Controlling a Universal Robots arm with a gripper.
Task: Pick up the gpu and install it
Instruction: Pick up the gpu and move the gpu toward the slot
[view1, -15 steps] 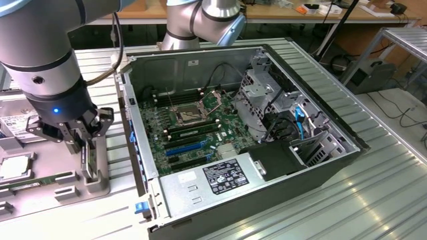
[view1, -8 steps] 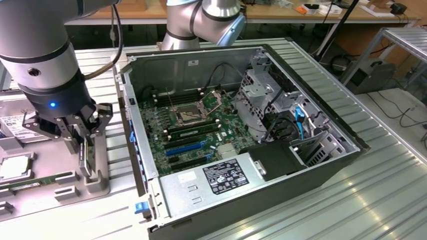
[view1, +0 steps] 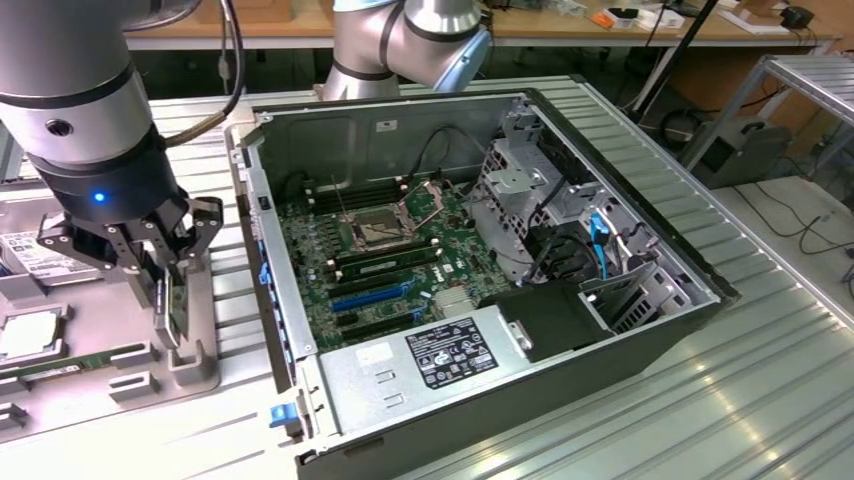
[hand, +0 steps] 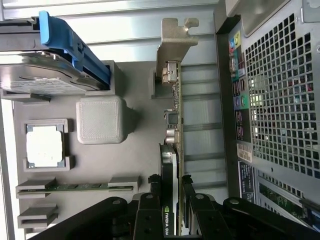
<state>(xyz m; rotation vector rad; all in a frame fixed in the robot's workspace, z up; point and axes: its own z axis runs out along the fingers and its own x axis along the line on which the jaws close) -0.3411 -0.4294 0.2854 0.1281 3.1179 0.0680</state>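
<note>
The gpu (hand: 173, 120) hangs on edge just above a grey holder tray (view1: 187, 355) at the exterior view's left, beside the open computer case (view1: 627, 330). Its silvery bracket (hand: 173, 37) is at the end far from the gripper. My gripper (hand: 171, 182) reaches down over the card, one black finger (hand: 153, 187) against its black face and the other against its back, shut on it. In the exterior view the gripper (view1: 167, 265) sits low over the gpu (view1: 174, 305), which is lifted out from between the holder's posts.
The motherboard (view1: 387, 250) lies exposed inside the case. On the tray lie a hard drive (hand: 45, 75) in a blue caddy, a processor chip (hand: 45, 147), a green memory stick (hand: 75, 187) and a grey block (hand: 100, 120). The case's perforated rear panel (hand: 280, 100) is close beside the card.
</note>
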